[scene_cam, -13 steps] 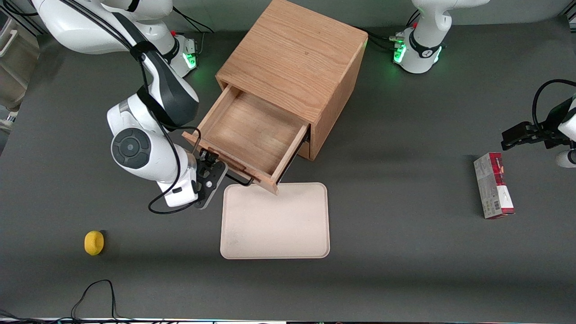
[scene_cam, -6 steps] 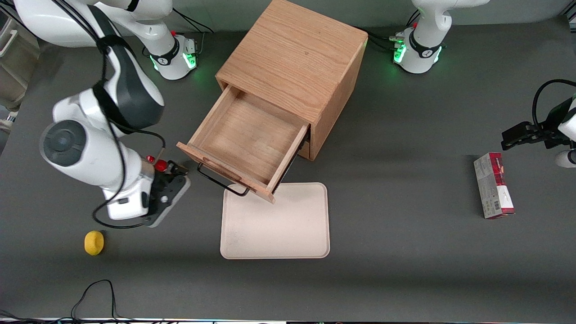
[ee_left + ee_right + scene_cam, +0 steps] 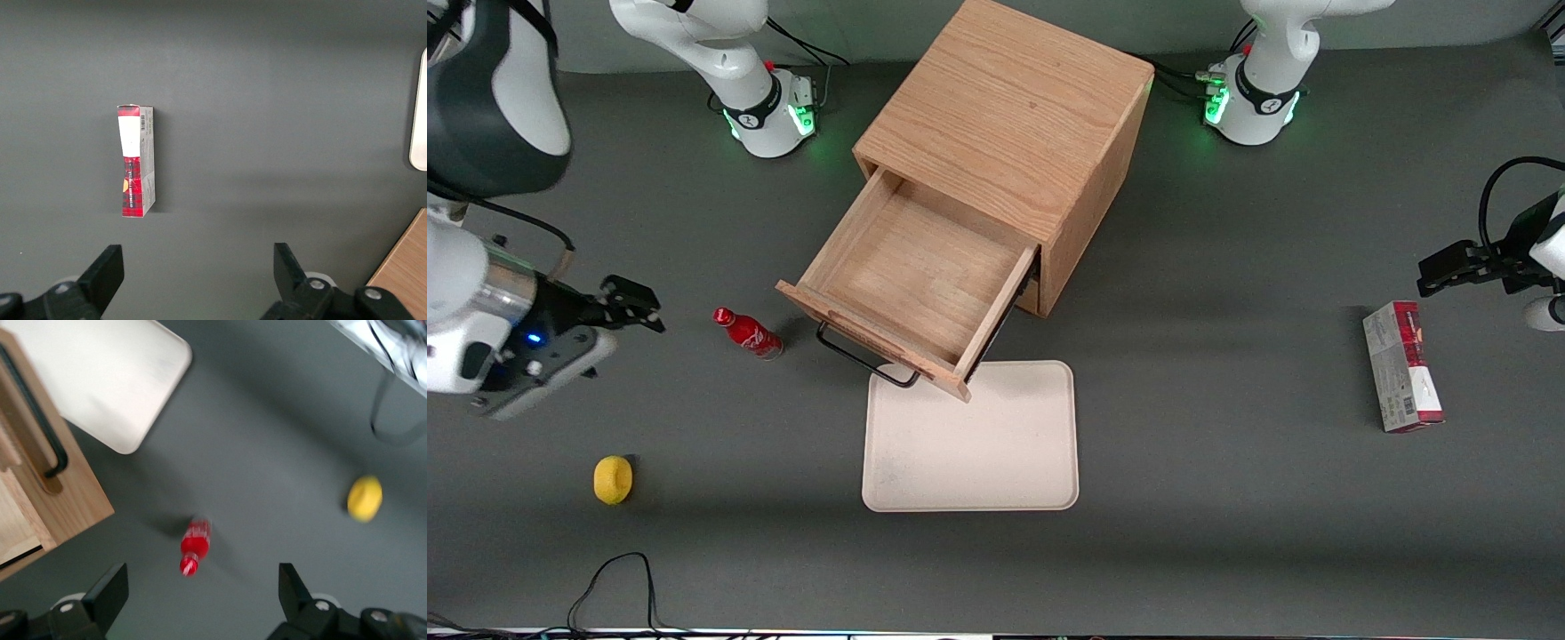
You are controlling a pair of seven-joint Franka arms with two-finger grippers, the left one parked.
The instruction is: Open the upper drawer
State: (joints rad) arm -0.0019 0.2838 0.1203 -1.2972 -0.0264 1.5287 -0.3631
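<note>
The upper drawer [image 3: 911,267] of the oak cabinet [image 3: 1005,107] stands pulled far out, and its box is empty. Its black wire bar handle [image 3: 863,360] hangs free on the drawer front. My right gripper [image 3: 630,304] is open and empty, well away from the drawer toward the working arm's end of the table and raised above it. In the right wrist view the gripper [image 3: 202,587] has its fingers wide apart, with the drawer front [image 3: 60,493] and handle [image 3: 33,420] off to one side. The lower drawer is hidden under the upper one.
A small red bottle [image 3: 747,332] stands on the table between my gripper and the drawer, also seen from the wrist [image 3: 193,545]. A lemon [image 3: 613,479] lies nearer the camera. A beige tray [image 3: 971,436] lies in front of the drawer. A red-grey box [image 3: 1401,366] lies toward the parked arm's end.
My gripper has left the drawer handle and swung away toward the working arm's end of the table, uncovering the red bottle. The drawer came out slightly further, then stayed open.
</note>
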